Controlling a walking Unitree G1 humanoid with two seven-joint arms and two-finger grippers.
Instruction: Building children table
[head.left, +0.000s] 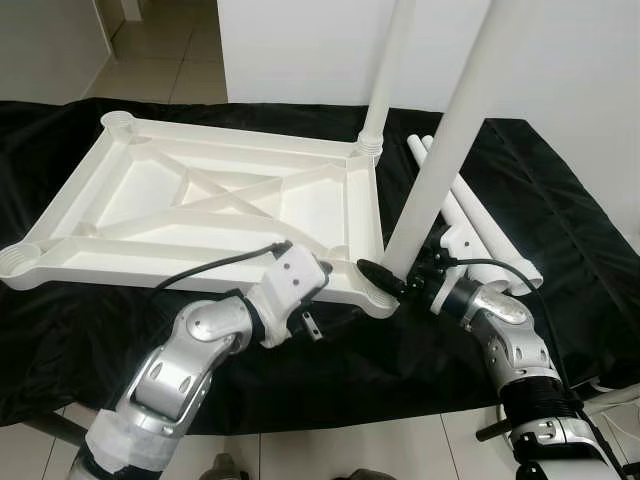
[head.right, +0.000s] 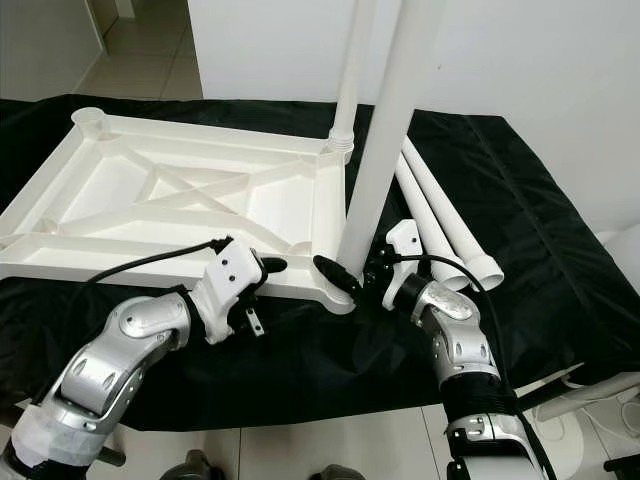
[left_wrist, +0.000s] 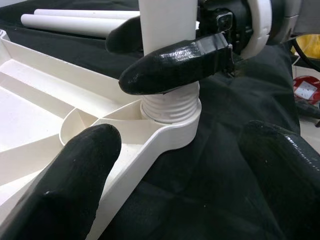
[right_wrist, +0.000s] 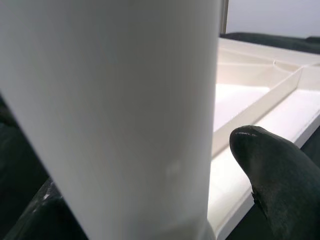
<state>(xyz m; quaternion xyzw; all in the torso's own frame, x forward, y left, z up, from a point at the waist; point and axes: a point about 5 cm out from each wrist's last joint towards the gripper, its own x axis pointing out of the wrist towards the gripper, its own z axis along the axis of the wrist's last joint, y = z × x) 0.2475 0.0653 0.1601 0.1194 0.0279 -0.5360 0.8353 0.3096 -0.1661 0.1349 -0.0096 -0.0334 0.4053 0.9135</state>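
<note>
An upside-down white plastic tabletop (head.left: 150, 190) lies on a black cloth. One white leg (head.left: 388, 70) stands in its far right corner socket. A second white leg (head.left: 440, 170) stands tilted in the near right corner socket (left_wrist: 170, 107), where its thread still shows above the rim. My right gripper (head.left: 388, 274) is open around this leg just above the socket, one finger (left_wrist: 170, 67) in front and one behind; the leg (right_wrist: 115, 115) is close beside a fingertip (right_wrist: 270, 165). My left gripper (left_wrist: 180, 170) is open by the tabletop's near edge, left of that corner, holding nothing.
Two loose white legs (head.left: 480, 215) lie on the cloth (head.left: 560, 230) to the right of the tabletop. The cloth's near edge drops to tiled floor (head.left: 350, 450). A white wall (head.left: 300, 50) stands behind. A white stand base (head.left: 620, 400) sits at the lower right.
</note>
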